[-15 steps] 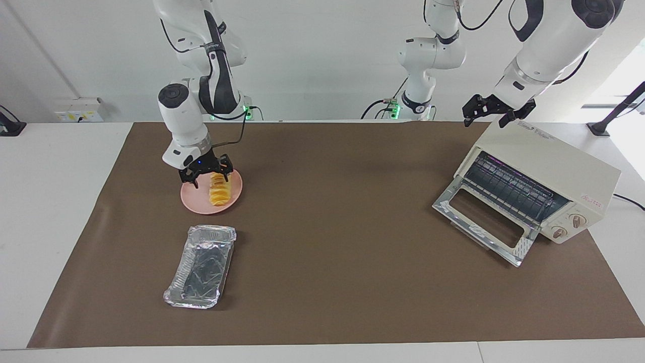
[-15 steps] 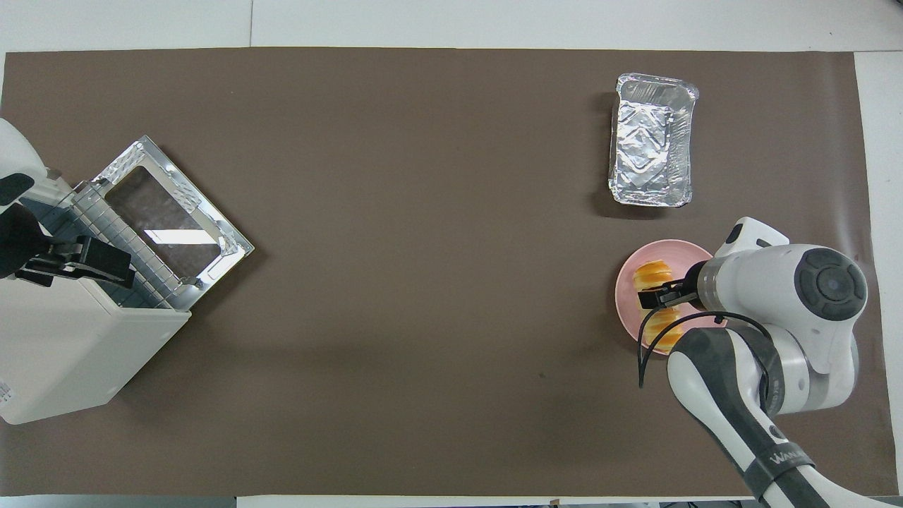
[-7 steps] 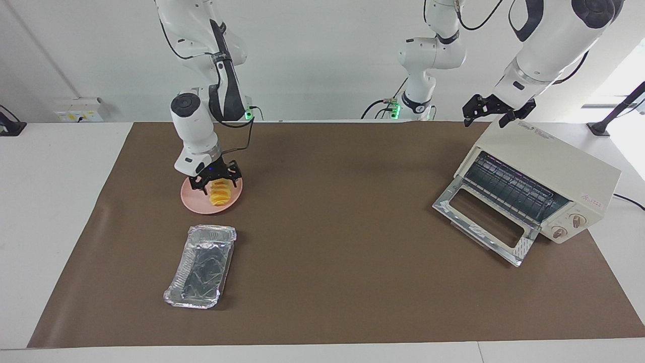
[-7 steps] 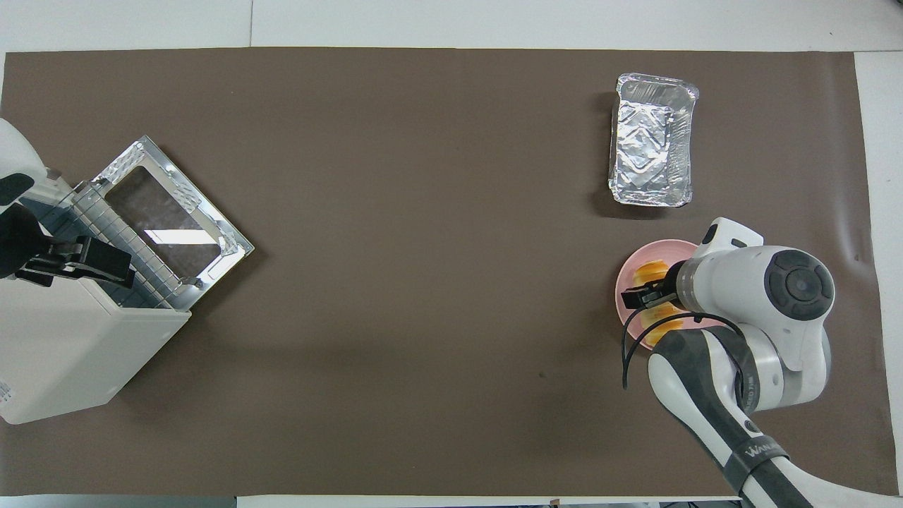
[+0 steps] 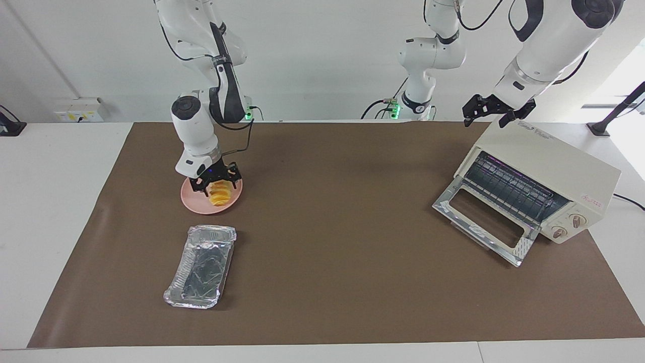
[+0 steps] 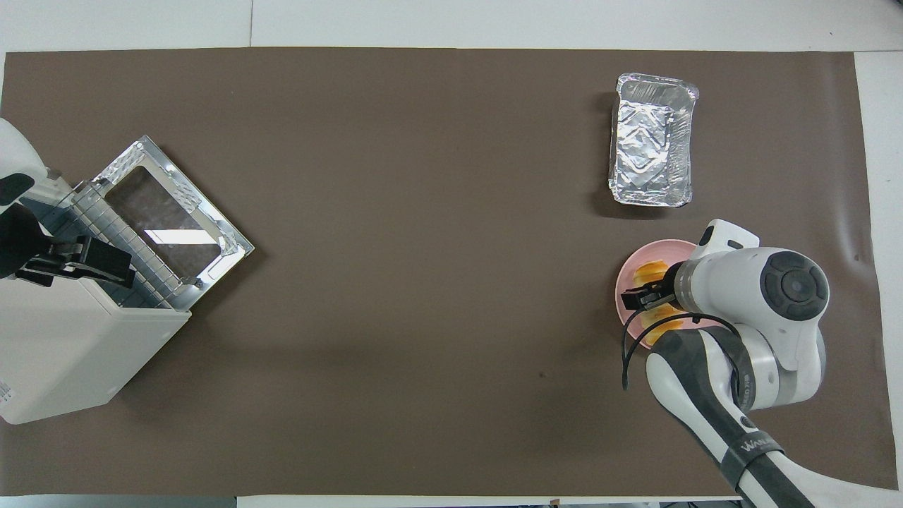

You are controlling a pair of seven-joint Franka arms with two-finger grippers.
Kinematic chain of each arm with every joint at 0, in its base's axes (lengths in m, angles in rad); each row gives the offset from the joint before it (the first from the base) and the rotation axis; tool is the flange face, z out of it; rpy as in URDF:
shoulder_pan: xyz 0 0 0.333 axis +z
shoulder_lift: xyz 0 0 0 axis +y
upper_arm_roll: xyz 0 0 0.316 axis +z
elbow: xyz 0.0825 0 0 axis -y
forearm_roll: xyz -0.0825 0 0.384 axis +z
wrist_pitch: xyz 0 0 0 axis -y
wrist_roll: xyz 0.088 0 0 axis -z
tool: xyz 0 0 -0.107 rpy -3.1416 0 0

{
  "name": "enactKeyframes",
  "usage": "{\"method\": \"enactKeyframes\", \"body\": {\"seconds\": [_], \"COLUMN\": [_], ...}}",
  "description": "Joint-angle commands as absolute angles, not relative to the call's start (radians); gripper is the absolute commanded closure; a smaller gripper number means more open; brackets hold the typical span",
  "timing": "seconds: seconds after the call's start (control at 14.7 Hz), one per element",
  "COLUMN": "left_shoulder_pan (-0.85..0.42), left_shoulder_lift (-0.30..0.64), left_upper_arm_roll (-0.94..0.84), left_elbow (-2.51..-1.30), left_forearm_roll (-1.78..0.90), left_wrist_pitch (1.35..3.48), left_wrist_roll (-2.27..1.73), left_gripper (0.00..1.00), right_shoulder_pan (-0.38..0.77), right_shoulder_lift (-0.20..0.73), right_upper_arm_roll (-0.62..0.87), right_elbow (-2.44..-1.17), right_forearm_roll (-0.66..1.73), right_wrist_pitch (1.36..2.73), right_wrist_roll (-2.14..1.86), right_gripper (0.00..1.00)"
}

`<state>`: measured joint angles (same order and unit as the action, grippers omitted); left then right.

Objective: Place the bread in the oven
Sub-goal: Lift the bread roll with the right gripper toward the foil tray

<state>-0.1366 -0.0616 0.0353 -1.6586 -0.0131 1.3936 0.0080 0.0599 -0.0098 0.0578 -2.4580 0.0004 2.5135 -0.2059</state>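
Note:
The bread point(image 5: 220, 194) is a yellow-orange ridged loaf lying on a pink plate point(image 5: 194, 201) toward the right arm's end of the table. My right gripper point(image 5: 216, 182) is down over the loaf, open, with a finger on each side of it. In the overhead view the right gripper point(image 6: 652, 296) covers the middle of the bread point(image 6: 652, 270) on the plate point(image 6: 624, 296). The cream-white oven point(image 5: 549, 156) stands at the left arm's end, its glass door point(image 5: 484, 219) dropped open and the rack showing. My left gripper point(image 5: 496, 115) waits open above the oven's top.
A crinkled silver foil tray point(image 5: 201, 266) lies on the brown mat, farther from the robots than the plate; it also shows in the overhead view point(image 6: 652, 141). The oven point(image 6: 63, 353) and its open door point(image 6: 169, 226) sit at an angle to the mat's edge.
My right gripper has shifted slightly toward the table's middle, its wrist turning more upright, and now sits centred over the bread. The bread, plate and left arm have not moved.

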Motion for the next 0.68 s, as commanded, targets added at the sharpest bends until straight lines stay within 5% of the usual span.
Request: {"method": "enactKeyframes", "body": {"seconds": [0.0, 0.27, 0.61], "left_shoulder_pan": [-0.121, -0.121, -0.121], "left_shoulder_lift": [-0.080, -0.080, -0.080], "left_upper_arm_roll": [0.025, 0.023, 0.025], "left_elbow": [-1.669, -1.669, -1.669], "left_forearm_roll": [0.003, 0.003, 0.003], "left_wrist_pitch": [1.382, 1.382, 1.382], "left_wrist_roll": [0.021, 0.021, 0.021], "left_gripper": [0.00, 0.00, 0.00], "right_shoulder_pan": [0.052, 0.051, 0.049], "right_shoulder_lift": [-0.002, 0.002, 0.005], "right_upper_arm_roll": [0.058, 0.058, 0.058], "right_elbow": [-2.467, -2.465, -2.442], "right_forearm_roll": [0.002, 0.002, 0.000], "right_wrist_pitch": [2.545, 2.545, 2.522], "right_wrist_roll": [-0.239, -0.238, -0.242], "right_gripper": [0.37, 1.00, 1.00]}}
